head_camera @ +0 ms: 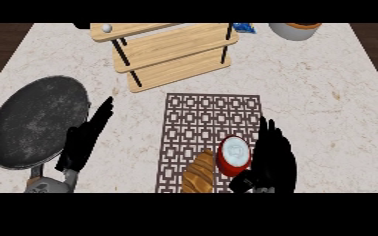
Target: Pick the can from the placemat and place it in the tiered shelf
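Observation:
A red can with a white top stands on the brown patterned placemat, near its lower right part. My right hand is right beside the can on its right, fingers straight and pointing up the view, thumb low by the can's base. My left hand rests open on the counter left of the placemat, fingers up. The wooden tiered shelf stands at the back, above the placemat.
A croissant lies on the placemat just left of the can. A dark round pan sits at the left, touching my left hand's side. A grey bowl and a blue packet are at the back right.

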